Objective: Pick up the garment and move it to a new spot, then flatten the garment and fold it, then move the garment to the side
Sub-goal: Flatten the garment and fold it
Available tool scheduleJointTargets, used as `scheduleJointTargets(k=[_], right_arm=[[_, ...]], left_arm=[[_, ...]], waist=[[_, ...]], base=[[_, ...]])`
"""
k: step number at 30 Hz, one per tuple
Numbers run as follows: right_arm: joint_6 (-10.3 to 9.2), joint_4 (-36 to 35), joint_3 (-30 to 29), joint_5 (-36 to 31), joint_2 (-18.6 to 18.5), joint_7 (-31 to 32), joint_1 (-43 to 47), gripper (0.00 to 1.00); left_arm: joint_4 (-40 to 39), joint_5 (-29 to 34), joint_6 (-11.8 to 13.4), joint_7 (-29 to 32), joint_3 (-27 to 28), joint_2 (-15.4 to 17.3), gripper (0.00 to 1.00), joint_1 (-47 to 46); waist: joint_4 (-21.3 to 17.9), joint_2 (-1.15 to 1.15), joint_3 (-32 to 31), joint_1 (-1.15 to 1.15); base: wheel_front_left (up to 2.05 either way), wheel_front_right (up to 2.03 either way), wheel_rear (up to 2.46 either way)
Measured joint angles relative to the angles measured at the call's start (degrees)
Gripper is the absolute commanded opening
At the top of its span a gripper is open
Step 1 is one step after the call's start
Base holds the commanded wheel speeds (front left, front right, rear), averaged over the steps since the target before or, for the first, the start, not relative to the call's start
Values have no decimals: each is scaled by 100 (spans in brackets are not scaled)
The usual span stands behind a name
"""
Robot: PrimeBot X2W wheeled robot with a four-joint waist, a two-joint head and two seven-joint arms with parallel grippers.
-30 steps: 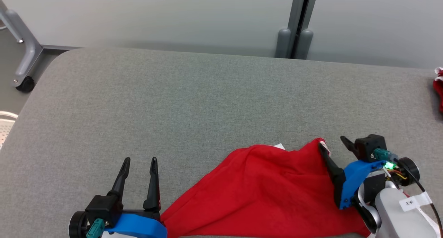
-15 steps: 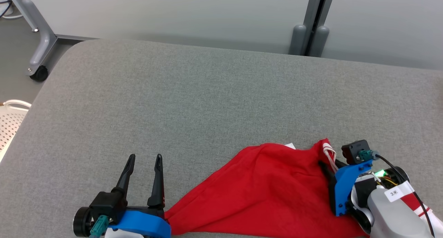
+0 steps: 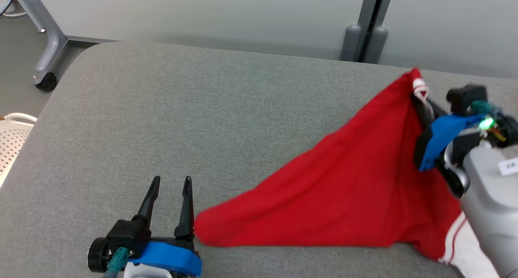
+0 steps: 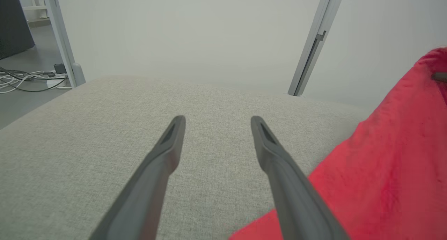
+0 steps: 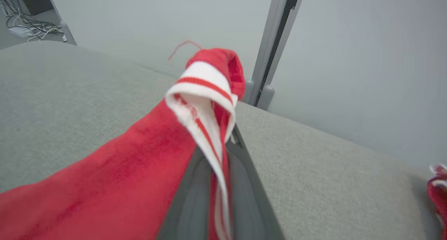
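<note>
Red garment (image 3: 348, 197) has been pulled out of its heap. A second ago it lay bunched against the near edge of the table (image 3: 202, 108), with my right gripper (image 3: 421, 102) standing open at its striped cuff (image 5: 202, 79). Since then those fingers have clamped tight on the cuff and carried it up and toward the far right corner, so the cloth now stretches in a long wedge.

Its other tip rests by the near edge, just beside my left gripper (image 3: 170, 183). That gripper hasn't budged and stands fully spread, holding nothing. Some of the shift in the head view is the camera turning, not the cloth.

I read this as the grasp made and the move to a new spot begun. Much of the garment seems to trail on the table, so I'd want more lift before flattening.
</note>
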Motion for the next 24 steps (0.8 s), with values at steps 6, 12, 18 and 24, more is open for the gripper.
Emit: scheduleJointTargets(k=[6, 12, 18, 24], right_arm=[[0, 202, -94, -134, -116, -389, -664, 0], [0, 377, -81, -236, -137, -652, -1221, 0], [0, 526, -142, -286, -162, -802, -1558, 0], [-1, 425, 103, -336, -76, -924, -1274, 0]], left_arm=[[12, -25, 0, 0, -20, 0, 100, -10], [0, -37, 18, 0, -9, 0, 100, -5], [-8, -47, 27, 0, -4, 0, 100, -4], [-23, -70, 52, 0, 21, 1, 100, 20]], waist=[[51, -1, -62, 0], [52, -1, -101, 0], [74, -1, -101, 0], [40, -1, -139, 0]], base=[[0, 0, 0], [0, 0, 0], [0, 0, 0], [0, 0, 0]])
